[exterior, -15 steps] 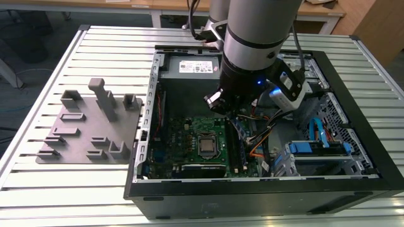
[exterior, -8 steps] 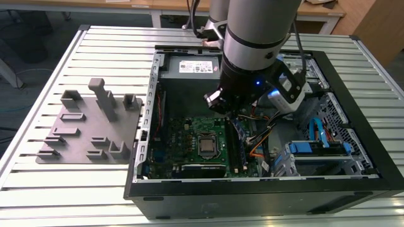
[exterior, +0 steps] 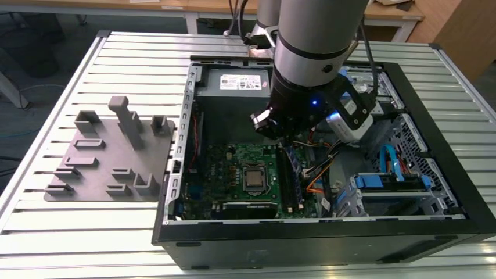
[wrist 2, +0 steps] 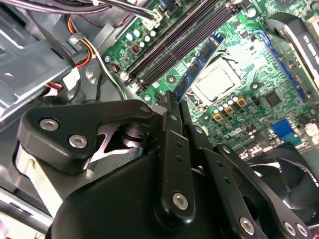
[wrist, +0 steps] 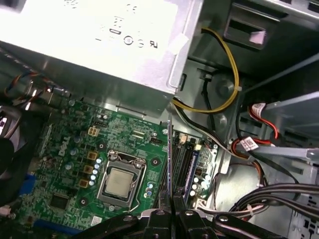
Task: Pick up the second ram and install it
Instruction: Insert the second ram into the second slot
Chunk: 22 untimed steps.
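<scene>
Setting: an open computer case (exterior: 310, 229) lies on its side on a slatted metal table (exterior: 116, 232), with its motherboard (wrist: 65, 149) facing up.
Arm: the arm (exterior: 317, 35) reaches down into the case, over the part of the board toward the exterior view's right.
Gripper: the gripper (wrist 2: 174, 99) has its black fingers pressed together on the second ram (wrist 2: 199, 64), pinching the thin board between them.
Second ram: a dark blue-green stick with black chips, held on edge over the motherboard. In the first wrist view it is seen edge-on, running straight out from between the fingertips.
Position: in both wrist views the stick runs at an angle to the memory slots (wrist 2: 169, 47), on the side of them nearer the CPU socket (wrist: 119, 181).
Contact: its lower edge may sit just above the board; I cannot tell whether it touches a slot.
Memory slots: long, black and parallel, just beside the CPU socket.
Power supply: a silver box (wrist: 99, 45) at one end of the motherboard, with a yellow cable (wrist: 232, 64) curving near it.
Fixture plate: a grey fixture plate (exterior: 108, 168) with upright posts lies on the table at the exterior view's left, outside the case and well apart from the gripper.
</scene>
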Available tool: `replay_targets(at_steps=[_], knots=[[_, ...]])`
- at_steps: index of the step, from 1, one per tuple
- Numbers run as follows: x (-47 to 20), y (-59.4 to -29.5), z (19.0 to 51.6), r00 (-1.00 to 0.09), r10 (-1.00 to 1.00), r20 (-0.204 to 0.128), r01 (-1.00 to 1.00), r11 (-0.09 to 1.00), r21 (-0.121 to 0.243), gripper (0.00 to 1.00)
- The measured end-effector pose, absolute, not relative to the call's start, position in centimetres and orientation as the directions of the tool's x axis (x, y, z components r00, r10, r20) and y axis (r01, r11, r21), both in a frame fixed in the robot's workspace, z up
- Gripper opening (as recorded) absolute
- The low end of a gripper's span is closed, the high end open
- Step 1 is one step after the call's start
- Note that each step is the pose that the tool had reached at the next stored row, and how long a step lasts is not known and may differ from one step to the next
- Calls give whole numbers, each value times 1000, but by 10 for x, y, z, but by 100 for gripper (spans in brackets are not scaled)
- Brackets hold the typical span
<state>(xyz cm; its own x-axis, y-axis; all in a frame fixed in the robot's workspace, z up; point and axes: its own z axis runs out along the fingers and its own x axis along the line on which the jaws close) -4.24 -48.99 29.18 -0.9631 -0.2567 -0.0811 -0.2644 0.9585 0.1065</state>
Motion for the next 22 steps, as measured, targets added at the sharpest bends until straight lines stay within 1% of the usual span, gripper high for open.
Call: replay_targets(at_steps=[22], knots=[[-42,-490,291,-996,-41,-81,-49,993,104,11]])
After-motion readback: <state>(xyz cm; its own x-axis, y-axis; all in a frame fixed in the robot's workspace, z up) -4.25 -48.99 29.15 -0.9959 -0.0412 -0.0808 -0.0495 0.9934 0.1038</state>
